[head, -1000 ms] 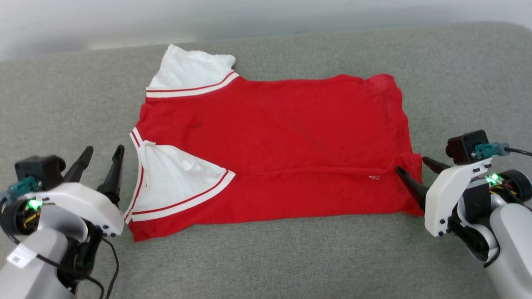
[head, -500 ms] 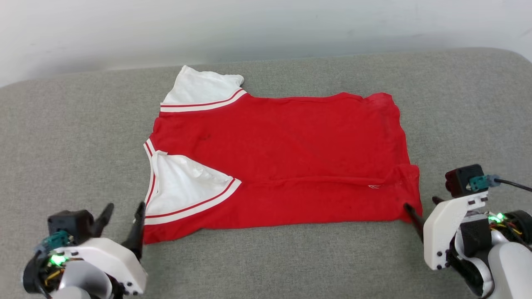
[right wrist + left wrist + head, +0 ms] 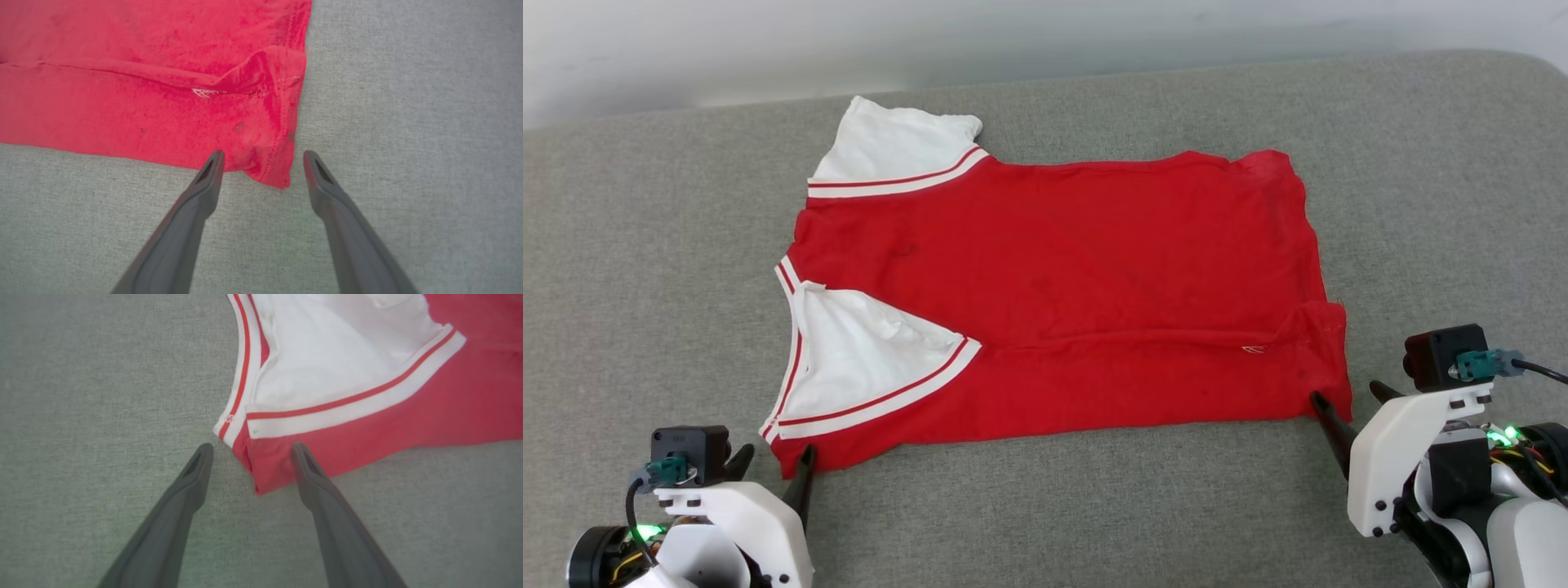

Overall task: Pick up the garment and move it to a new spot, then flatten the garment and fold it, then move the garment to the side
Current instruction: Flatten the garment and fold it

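Grey woven upholstery (image 3: 1045,506) under us, pale wall (image 3: 1045,33) behind. Red soft jersey T-shirt with white short sleeves and red-and-white striped trim (image 3: 1054,269) lies flat mid-surface, neck to our left, hem to our right. Its near long edge is already turned in: the near sleeve (image 3: 866,359) lies on the red body and a fold ridge (image 3: 1135,336) runs across to the hem. The far sleeve (image 3: 890,147) is still out.

Change over the last second: both arms have pulled back to the near edge. We had the left gripper (image 3: 251,447) beside the neckline; now it brackets the near-left corner. We had the right gripper (image 3: 263,153) at the ridge end on the hem; now it brackets the near-right corner. The head camera bobbed; the shirt itself looks unmoved.

Both jaws are spread wide, nothing pinched. We can't tell whether the tips touch cloth.

We read this as lining up the next lengthwise fold. The jersey is thin, limp and puckered at the hem corner. Each corner is doubled, so we judge the pinch must catch both layers.
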Controlling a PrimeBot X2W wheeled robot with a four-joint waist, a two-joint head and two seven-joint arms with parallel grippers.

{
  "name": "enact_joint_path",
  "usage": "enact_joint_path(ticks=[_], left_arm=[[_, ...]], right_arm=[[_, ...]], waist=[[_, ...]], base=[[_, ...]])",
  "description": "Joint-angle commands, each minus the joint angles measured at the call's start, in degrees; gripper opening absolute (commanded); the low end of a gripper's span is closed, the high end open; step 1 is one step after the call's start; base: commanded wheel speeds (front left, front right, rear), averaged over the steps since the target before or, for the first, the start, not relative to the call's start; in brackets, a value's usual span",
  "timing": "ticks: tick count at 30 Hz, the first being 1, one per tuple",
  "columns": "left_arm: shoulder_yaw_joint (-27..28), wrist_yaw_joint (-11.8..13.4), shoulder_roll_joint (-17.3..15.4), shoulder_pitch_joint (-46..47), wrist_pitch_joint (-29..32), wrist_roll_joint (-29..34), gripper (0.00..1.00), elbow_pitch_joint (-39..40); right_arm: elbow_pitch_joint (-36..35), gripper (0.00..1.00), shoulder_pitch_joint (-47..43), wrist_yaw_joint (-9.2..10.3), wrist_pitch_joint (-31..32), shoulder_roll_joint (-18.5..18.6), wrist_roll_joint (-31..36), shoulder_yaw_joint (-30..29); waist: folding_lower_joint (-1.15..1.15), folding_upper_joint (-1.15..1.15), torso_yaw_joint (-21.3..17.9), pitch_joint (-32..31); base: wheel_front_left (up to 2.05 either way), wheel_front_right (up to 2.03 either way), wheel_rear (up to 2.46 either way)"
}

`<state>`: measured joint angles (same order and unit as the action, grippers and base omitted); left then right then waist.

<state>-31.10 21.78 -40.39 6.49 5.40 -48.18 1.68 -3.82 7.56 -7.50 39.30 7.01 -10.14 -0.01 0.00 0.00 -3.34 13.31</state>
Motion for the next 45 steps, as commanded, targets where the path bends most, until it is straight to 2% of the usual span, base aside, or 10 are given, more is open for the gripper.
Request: enact_joint_path(ticks=[1, 7, 12, 14, 15, 21, 27, 37, 45], left_arm=[[-0.36, 1.0, -0.53, 0.58, 0.78, 0.85, 1.0, -1.04], [-1.15, 1.5, -0.11, 0.85, 2.77, 0.33, 1.0, -3.35], [-3.54, -1.09, 1.34, 0.68, 6.06, -1.43, 1.0, -6.0], [-4.38, -2.19, 2.07, 0.82, 6.78, -1.86, 0.28, -6.8], [-4.5, -2.65, 2.36, 1.15, 6.6, -1.94, 0.0, -7.13], [-3.29, -3.68, 3.32, 2.21, 2.86, -1.77, 0.0, -7.06], [-1.34, -3.03, 2.56, 2.71, -0.38, -0.83, 0.0, -3.39], [-0.75, -1.76, 1.4, 2.36, -1.99, 0.62, 0.0, 4.21], [-1.15, -1.65, 0.84, 2.88, -1.89, 1.33, 0.0, 6.32]], right_arm=[[-0.91, 1.0, -0.57, 0.02, -0.02, -0.39, 0.29, -0.05], [-2.2, 1.0, -0.36, 0.02, -0.34, -0.55, 0.1, 0.08], [-3.02, 1.0, 0.41, 0.02, -0.31, -0.24, 0.26, -0.06], [-3.17, 1.0, 0.61, 0.02, -0.42, -0.03, 0.59, -0.2], [-3.25, 1.0, 0.65, 0.02, -0.43, 0.09, 0.72, -0.19], [-2.78, 1.0, 0.87, 0.02, -0.19, 1.11, 1.55, -0.32], [-0.67, 1.0, 0.73, 0.02, 0.45, 1.52, 3.04, -1.12], [5.15, 1.0, 2.08, 0.02, 0.41, 0.24, 3.1, -3.75], [10.92, 1.0, 2.7, 0.02, -0.95, -0.33, 1.84, -4.24]], waist=[[0.0, 0.0, -0.35, 0.82], [0.0, 0.0, -0.95, 2.56], [0.0, 0.0, -1.38, 4.25], [0.0, 0.0, -1.36, 4.5], [0.0, 0.0, -1.3, 4.52], [0.0, 0.0, -0.33, 2.76], [0.0, 0.0, 1.23, 0.61], [0.0, 0.0, 3.72, 1.2], [0.0, 0.0, 4.87, 3.41]], base=[[0.0, 0.0, 0.0], [0.0, 0.0, 0.0], [0.0, 0.0, 0.0], [0.0, 0.0, 0.0], [0.0, 0.0, 0.0], [0.0, 0.0, 0.0], [0.0, 0.0, 0.0], [0.0, 0.0, 0.0], [0.0, 0.0, 0.0]])
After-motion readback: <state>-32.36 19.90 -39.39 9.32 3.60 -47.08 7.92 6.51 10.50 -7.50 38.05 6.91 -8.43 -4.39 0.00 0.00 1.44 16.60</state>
